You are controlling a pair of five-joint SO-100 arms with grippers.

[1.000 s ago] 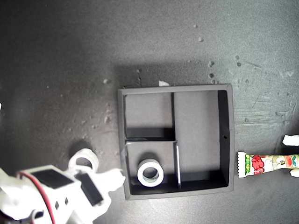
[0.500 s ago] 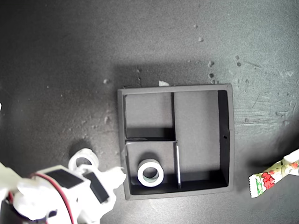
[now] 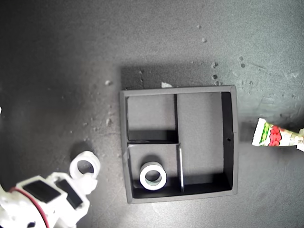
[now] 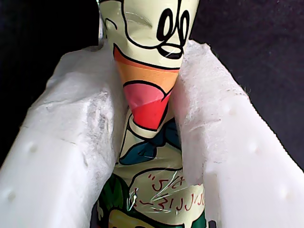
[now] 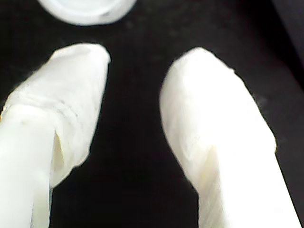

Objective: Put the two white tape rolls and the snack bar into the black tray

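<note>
Dark grey, scuffed and flecked with pale crumbs, the desk (image 3: 71, 57) carries the black tray (image 3: 230, 142) near the middle of the exterior view. One white tape roll (image 3: 153, 176) lies flat in the small compartment nearest that view's bottom edge, on the tray's left side; the other small compartment and the long one hold nothing. The second white tape roll (image 3: 85, 167) sits on the desk outside the tray, off its left wall in the exterior view, just beside the white arm (image 3: 42, 202) in that view's bottom left corner.

My first end effector (image 4: 147, 118) is pinching the snack bar (image 4: 149, 95) between its padded white fingers (image 4: 71, 152), the printed wrapper squeezed in the gap. In the exterior view the snack bar's (image 3: 275, 137) end pokes in from the right edge, apart from the tray's right wall.

My second end effector (image 5: 133, 71) is spread, nothing between its two white fingers (image 5: 209, 123), with the rim of the tape roll (image 5: 85, 9) just beyond the tips.
</note>
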